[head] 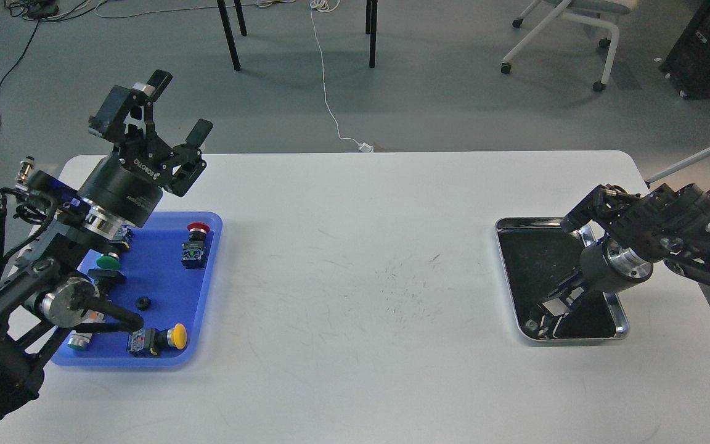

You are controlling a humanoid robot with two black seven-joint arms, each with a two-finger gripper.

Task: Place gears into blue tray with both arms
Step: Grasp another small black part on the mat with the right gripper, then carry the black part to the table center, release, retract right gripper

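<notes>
One gear [142,302], a tiny black toothed disc, lies in the blue tray [158,277] at the table's left. My left gripper [177,106] is raised above the tray's far end, open, with nothing between its fingers. My right gripper [549,311] reaches down into the near end of the silver metal tray [540,221] on the right. Its fingers are dark against the tray's dark inside, so their state is unclear. Any gear in the silver tray is hidden by the gripper.
Push-button switches share the blue tray: a red one [196,243], a yellow one [159,339] and a green one [107,262]. My left arm's links lie over the tray's left side. Chairs and cables stand on the floor beyond the table.
</notes>
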